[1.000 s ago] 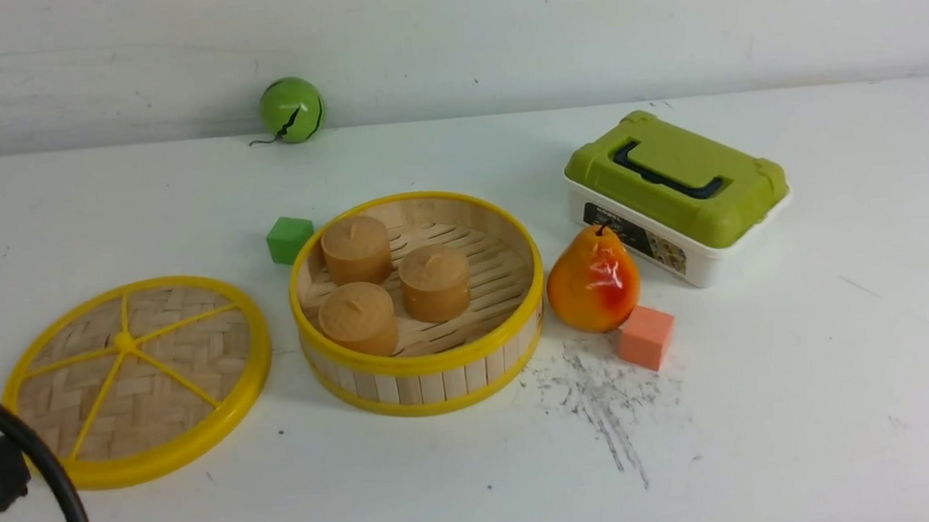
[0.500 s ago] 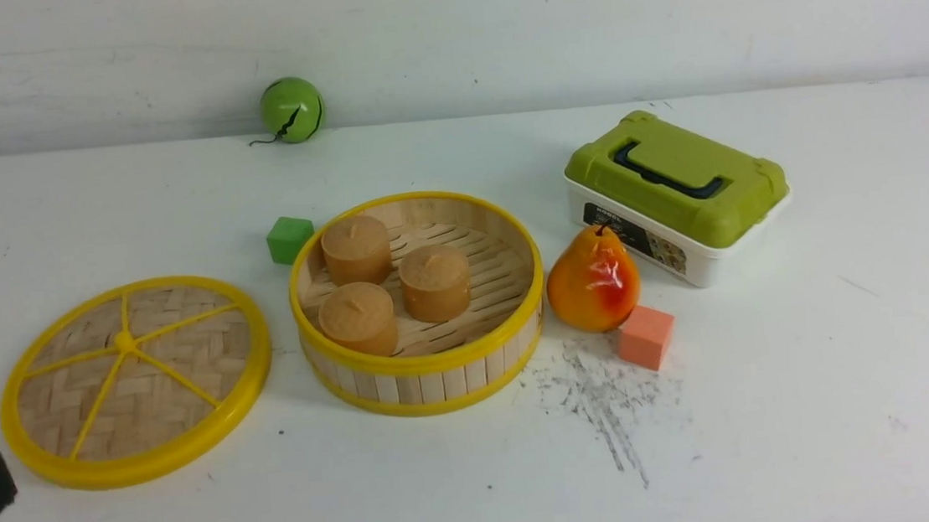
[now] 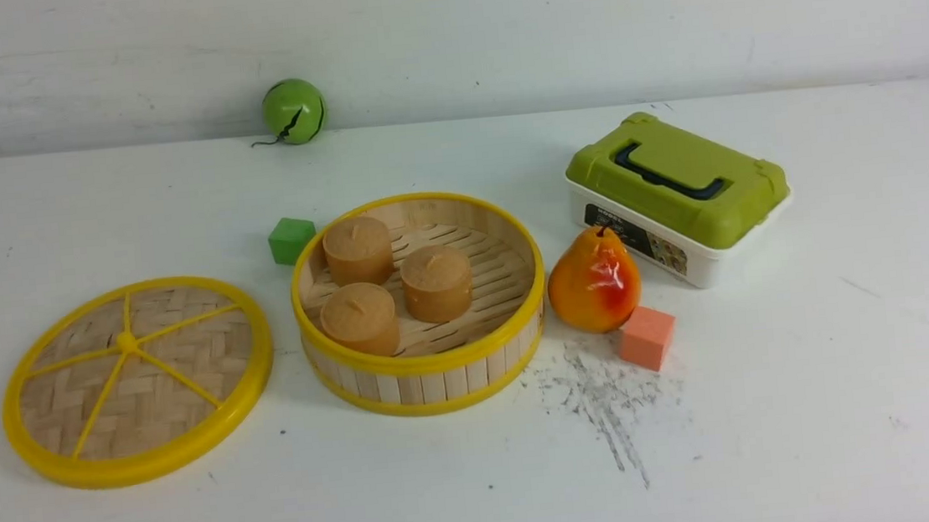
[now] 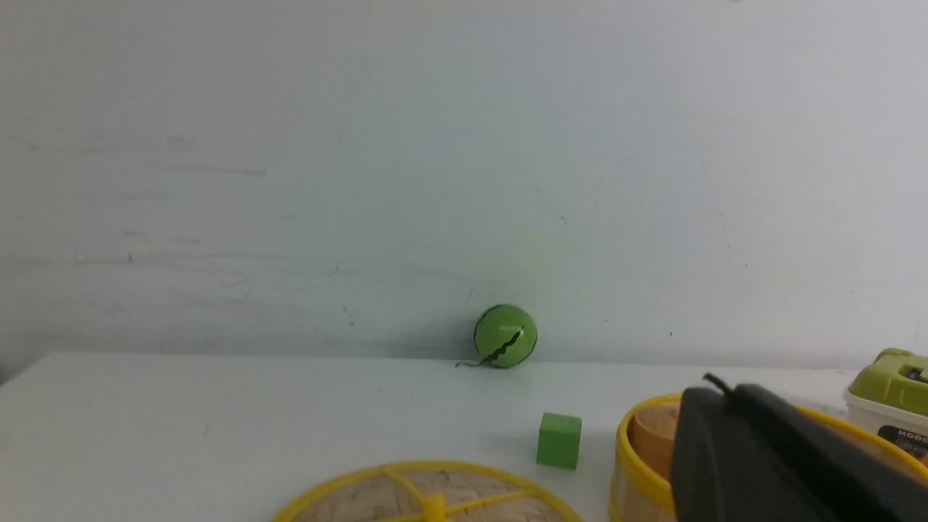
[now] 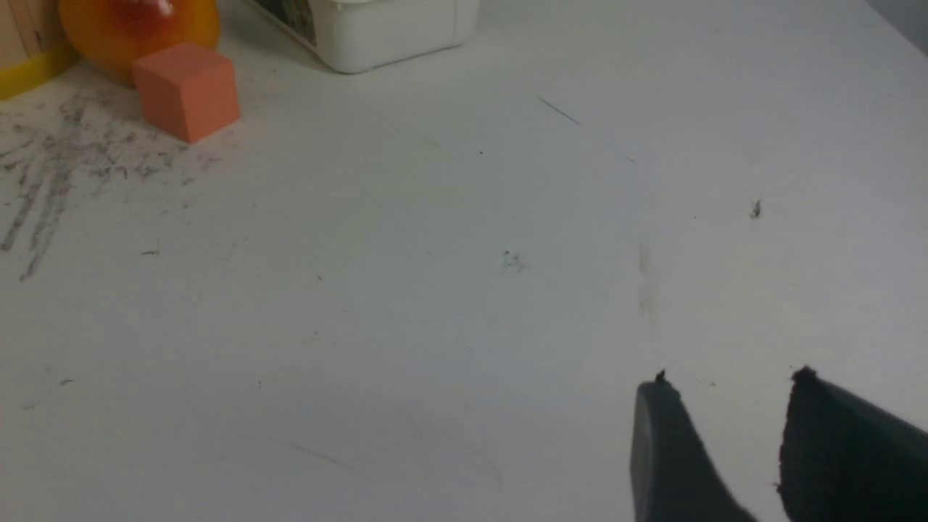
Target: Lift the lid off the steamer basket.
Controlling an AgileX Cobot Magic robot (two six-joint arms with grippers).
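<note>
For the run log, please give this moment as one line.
lid: flat on table, off basket | steamer basket: open | left gripper: empty | right gripper: open, empty

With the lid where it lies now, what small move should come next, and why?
Probably none beyond parking the arms. The lid lies flat on the table, apart from and to the left of the open steamer basket, and neither gripper shows in the front view, so the task looks done.
</note>
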